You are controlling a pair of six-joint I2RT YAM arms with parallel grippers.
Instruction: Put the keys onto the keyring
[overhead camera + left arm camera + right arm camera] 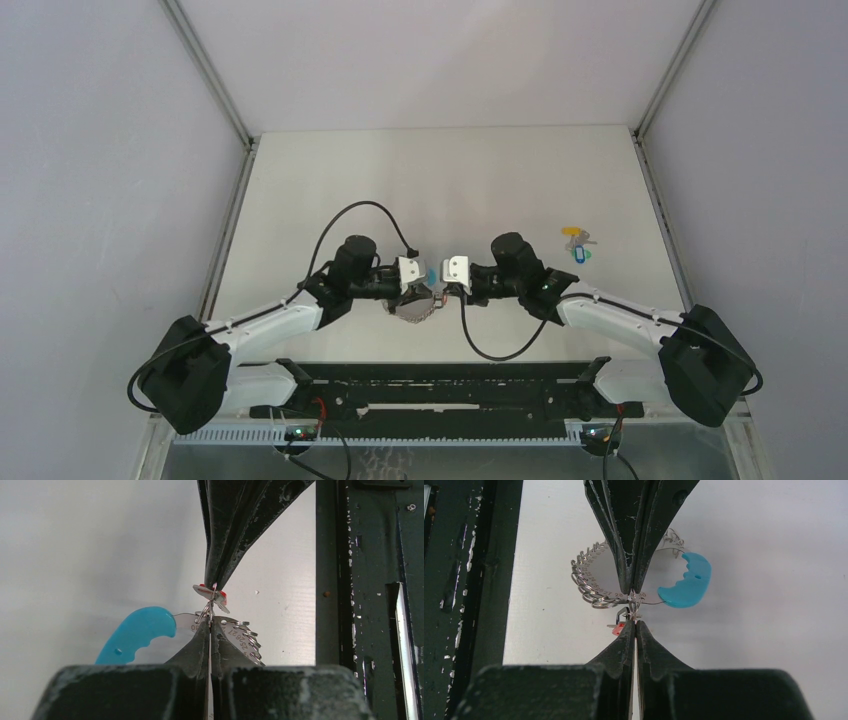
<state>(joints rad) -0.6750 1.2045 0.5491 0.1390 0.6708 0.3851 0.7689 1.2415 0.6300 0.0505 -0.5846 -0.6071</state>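
Observation:
In mid-air over the table's middle, my two grippers meet tip to tip. My left gripper (pixel 422 284) (pixel 209 624) is shut on the keyring (pixel 240 636) (pixel 591 580) (pixel 415 310), a silvery loop strung with small rings that carries a bright blue plastic segment (pixel 135 632) (pixel 686 582). My right gripper (pixel 442 284) (pixel 634 623) is shut on the red key (pixel 618 628) (pixel 220 594), pressed against a small split ring at the keyring's edge. A yellow key (pixel 571 232) and a blue key (pixel 578 254) lie together on the table at the right.
A black rail (pixel 440 385) (pixel 350 580) (pixel 469 580) runs along the table's near edge, close by both arms' bases. Grey walls with metal posts close in the white table (pixel 450 180) on the left, right and back.

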